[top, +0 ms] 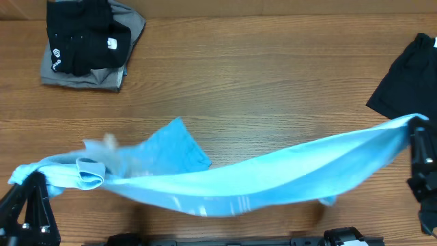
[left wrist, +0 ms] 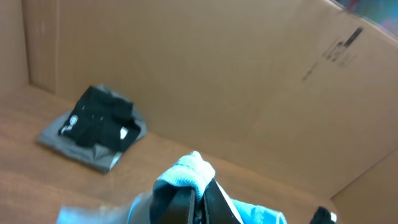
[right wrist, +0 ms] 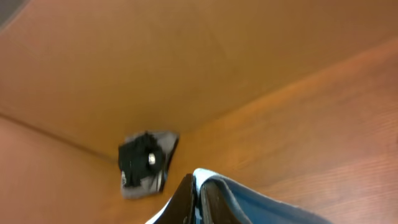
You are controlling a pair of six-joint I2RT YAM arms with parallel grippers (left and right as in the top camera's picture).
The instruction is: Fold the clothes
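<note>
the light blue cloth t-shirt is plain pale blue, with faint white bars. the folded black cloth garment bears small white marks; the folded grey cloth garment under it is plain, as is the other black cloth garment. the brown wooden bench shows darker grain streaks. my left tool and right tool are black.

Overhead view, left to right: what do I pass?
Left gripper, folded grey and black stack, light blue T-shirt stretched between both arms, right gripper.
</note>
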